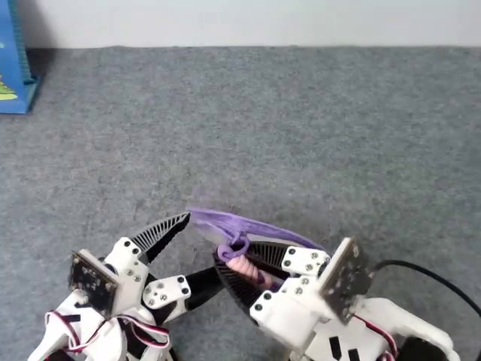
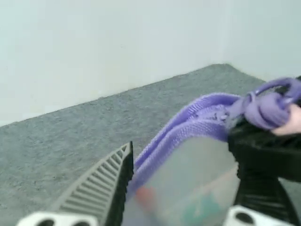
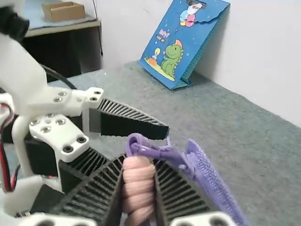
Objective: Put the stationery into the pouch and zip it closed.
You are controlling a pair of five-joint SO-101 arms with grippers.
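The pouch (image 1: 248,226) has a purple zipper band and a clear body (image 2: 197,174); blurred red and green shapes (image 2: 146,197) show through its side. My right gripper (image 1: 244,263) is shut on the pink braided zipper pull (image 3: 137,183), just under the purple loop (image 3: 141,146) at the zipper's end. My left gripper (image 1: 203,248) stands open and wide, its ribbed fingers (image 2: 108,183) holding nothing. The left gripper's upper fingertip (image 1: 184,219) lies by the far end of the purple band. I cannot tell how far the zipper is closed.
A blue gift bag (image 1: 11,68) with a dinosaur (image 3: 186,42) leans on the white wall at the back left. Grey carpet (image 1: 301,128) covers the table. A black cable (image 1: 428,274) runs behind the right arm. A cardboard box (image 3: 63,10) sits on a shelf beyond.
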